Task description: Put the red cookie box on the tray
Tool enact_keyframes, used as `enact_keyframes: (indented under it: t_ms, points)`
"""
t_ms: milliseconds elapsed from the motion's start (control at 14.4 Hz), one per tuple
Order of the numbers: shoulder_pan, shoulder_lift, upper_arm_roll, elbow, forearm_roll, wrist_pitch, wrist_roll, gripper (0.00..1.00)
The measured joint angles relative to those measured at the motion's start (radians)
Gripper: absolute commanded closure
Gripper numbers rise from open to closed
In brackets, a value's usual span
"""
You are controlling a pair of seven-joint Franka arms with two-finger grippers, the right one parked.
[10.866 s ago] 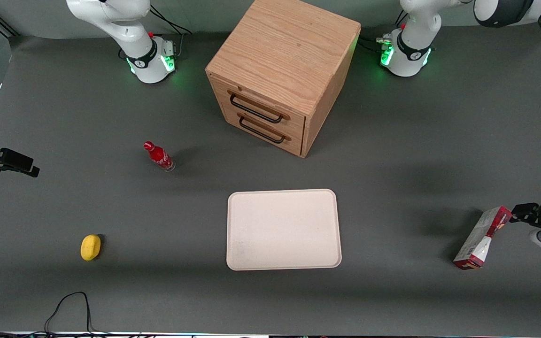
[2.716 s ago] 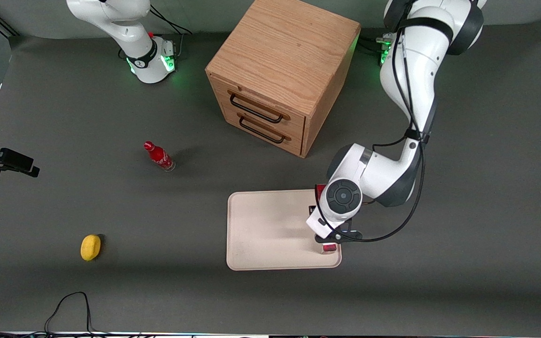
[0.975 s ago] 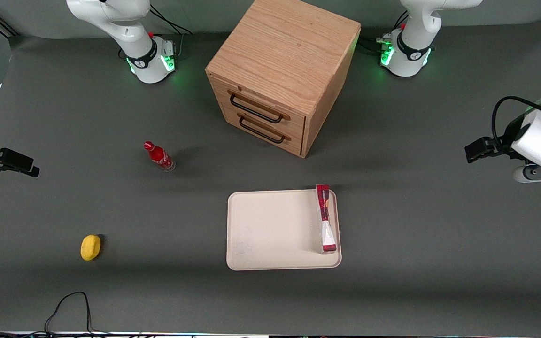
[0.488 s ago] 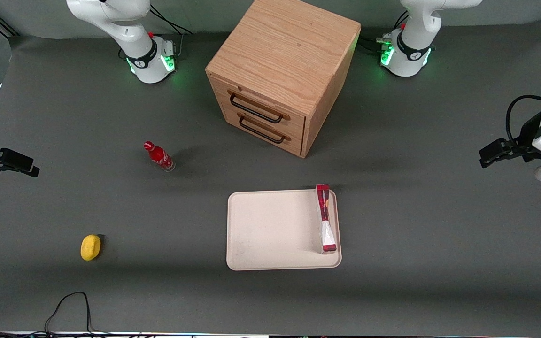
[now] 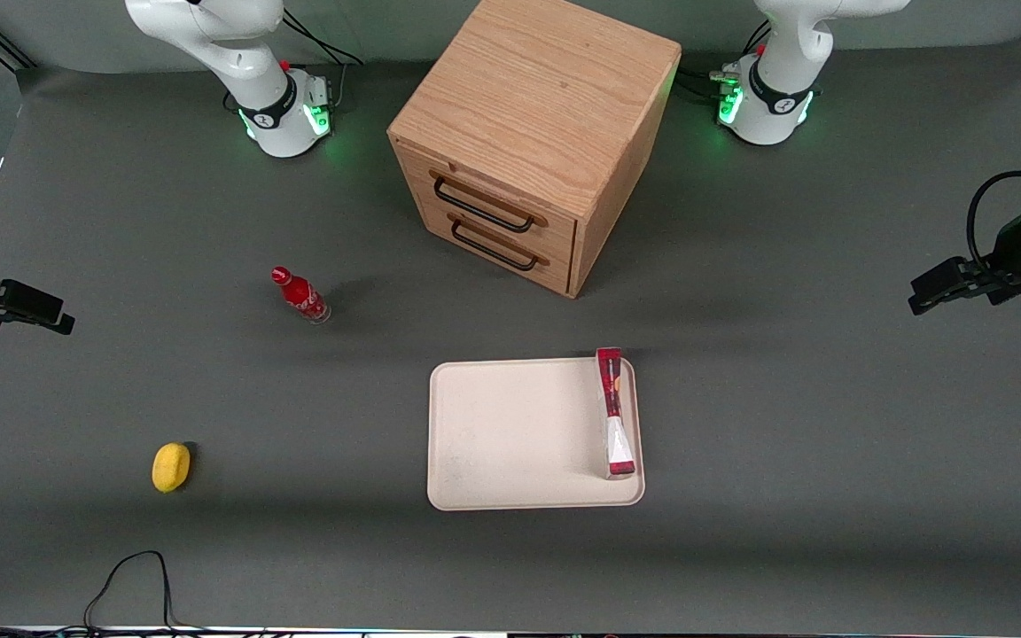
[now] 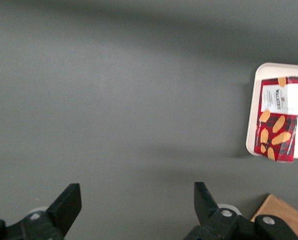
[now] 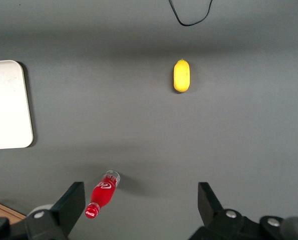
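Red cookie box [image 5: 614, 412] sits on the tray [image 5: 510, 434], along the short edge at the tray's 3 o'clock side in the front view, apparently up on a thin red edge rather than flat; its end farthest from the front camera reaches the rim or a bit over it. Wrist view shows its plaid printed face [image 6: 278, 118] against the tray [image 6: 252, 115] rim. Nothing touches the box, so placement looks done.

Gripper [image 5: 945, 285] is well apart from the tray, out toward the working arm's end of the tabletop [image 5: 785, 425], about 2 o'clock from the tray. Its fingers [image 6: 67, 204] are spread wide, holding nothing, over bare tabletop.

Around: wooden drawer cabinet [image 5: 533, 137] at 12 o'clock from the tray, both drawers closed. Small red bottle [image 5: 300, 295] at 10 o'clock, upright, well apart. Yellow lemon-like item [image 5: 171, 466] at 9 o'clock, toward the parked arm's end. Black cable [image 5: 129, 576] near the front edge. Nothing stands between gripper and tray.
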Motion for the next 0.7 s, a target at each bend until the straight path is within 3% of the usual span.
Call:
enact_keyframes:
  t_ms: [697]
  points:
    - [0.001,0.0,-0.018,0.006,0.003,-0.017,0.012,0.0]
